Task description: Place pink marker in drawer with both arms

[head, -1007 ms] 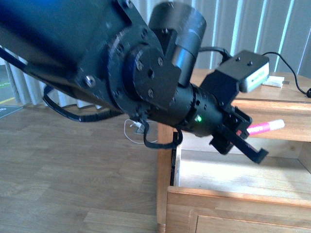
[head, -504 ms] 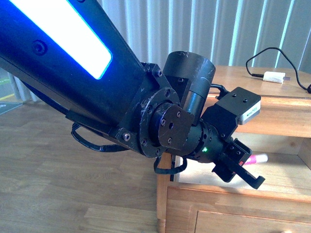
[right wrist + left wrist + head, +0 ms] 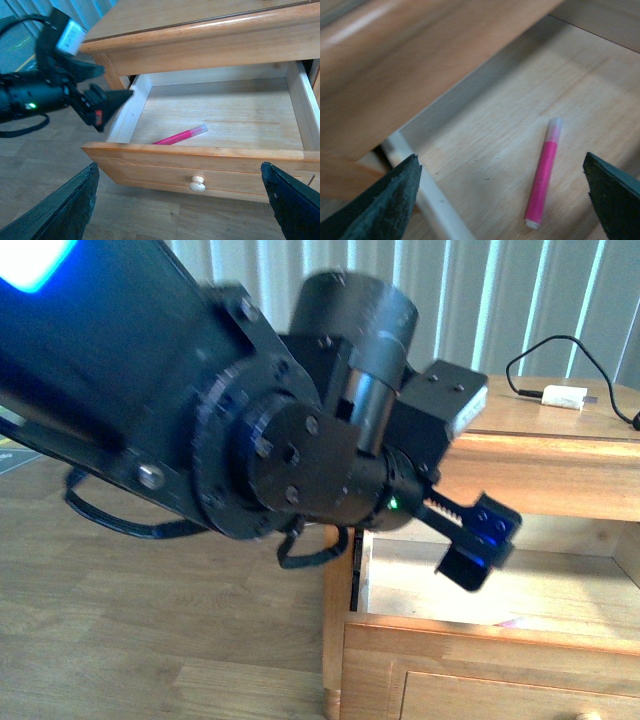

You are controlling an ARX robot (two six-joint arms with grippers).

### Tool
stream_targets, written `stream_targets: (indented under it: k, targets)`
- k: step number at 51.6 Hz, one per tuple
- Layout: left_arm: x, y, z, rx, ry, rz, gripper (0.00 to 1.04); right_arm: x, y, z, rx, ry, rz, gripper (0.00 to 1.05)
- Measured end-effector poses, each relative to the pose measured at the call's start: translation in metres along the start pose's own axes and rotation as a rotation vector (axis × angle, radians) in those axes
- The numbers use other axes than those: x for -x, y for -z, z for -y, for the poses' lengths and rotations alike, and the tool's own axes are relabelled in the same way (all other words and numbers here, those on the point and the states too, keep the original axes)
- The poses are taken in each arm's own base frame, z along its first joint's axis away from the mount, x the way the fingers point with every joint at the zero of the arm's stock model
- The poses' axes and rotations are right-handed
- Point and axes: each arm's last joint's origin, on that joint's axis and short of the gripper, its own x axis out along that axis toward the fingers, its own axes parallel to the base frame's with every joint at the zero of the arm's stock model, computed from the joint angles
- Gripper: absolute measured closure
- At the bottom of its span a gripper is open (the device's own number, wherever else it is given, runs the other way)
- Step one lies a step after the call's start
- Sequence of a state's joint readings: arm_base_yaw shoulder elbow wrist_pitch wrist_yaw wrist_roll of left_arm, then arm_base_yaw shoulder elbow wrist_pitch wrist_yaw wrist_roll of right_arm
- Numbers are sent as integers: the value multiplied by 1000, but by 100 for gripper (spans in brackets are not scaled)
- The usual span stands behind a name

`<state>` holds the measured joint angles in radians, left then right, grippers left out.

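I'm holding my left end effector (image 3: 501,159) with its fingers spread wide and nothing between them. It is hovering above the left part of the open drawer (image 3: 200,152), close to that side wall and clear of the wood. My right end effector (image 3: 180,167) is also gaping wide and carrying nothing. It is hanging out in front of the drawer front and above it, touching nothing.

The pink marker (image 3: 544,175) is lying flat on the drawer's pale floor. It is sitting at a slant just behind the front panel and left of the middle, with its pale end pointing toward the back. Neither end effector is touching it.

Below it, I'm seeing the round pale knob (image 3: 197,185) sticking out at the middle of the drawer front. Further out, a white charger plug (image 3: 563,397) with a black cable is resting on the cabinet top (image 3: 520,420). The cabinet is standing on a wooden floor (image 3: 150,640).
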<state>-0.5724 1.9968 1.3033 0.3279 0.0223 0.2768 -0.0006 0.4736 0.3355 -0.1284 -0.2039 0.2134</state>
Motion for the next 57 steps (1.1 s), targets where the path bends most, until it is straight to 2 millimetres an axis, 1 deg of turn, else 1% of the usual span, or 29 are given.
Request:
stream_targets:
  k: [2,5,7,11,14,15,21,24,28,29,34,38,40,42,46,55,56,57]
  targets:
    - [11,-5,-7,27,-59,18,7,0,0,0,0,0,0,8]
    - [22,-9,-15,55,-112,38,6,0,0,0,0,0,0,8]
    - [35,-13,-23,80,-163,57,6,0,0,0,0,0,0,8]
    - [53,-15,-33,99,-242,85,6,0,0,0,0,0,0,8]
    - [73,-13,-42,135,-295,99,6,0,0,0,0,0,0,8]
    - [76,-13,-43,138,-303,101,6,0,0,0,0,0,0,8]
    - [120,-6,-54,224,-348,121,6,0,0,0,0,0,0,8]
    - [156,-1,-58,268,-404,152,6,0,0,0,0,0,0,8]
    - [200,12,-57,336,-471,177,6,0,0,0,0,0,0,8]
    - [208,15,-55,347,-479,178,6,0,0,0,0,0,0,8]
    - [241,35,-48,418,-539,177,6,0,0,0,0,0,0,8]
    - [261,49,-42,456,-590,174,6,0,0,0,0,0,0,8]
    - [271,57,-37,478,-614,171,6,0,0,0,0,0,0,8]
    - [284,71,-27,504,-645,164,6,0,0,0,0,0,0,8]
    - [294,89,-13,510,-646,141,6,0,0,0,0,0,0,8]
    - [295,89,-12,516,-649,149,6,0,0,0,0,1,0,8]
    - [295,89,-12,514,-649,153,6,0,0,0,0,1,0,8]
    - [296,89,-12,496,-634,173,9,0,0,0,0,1,0,8]
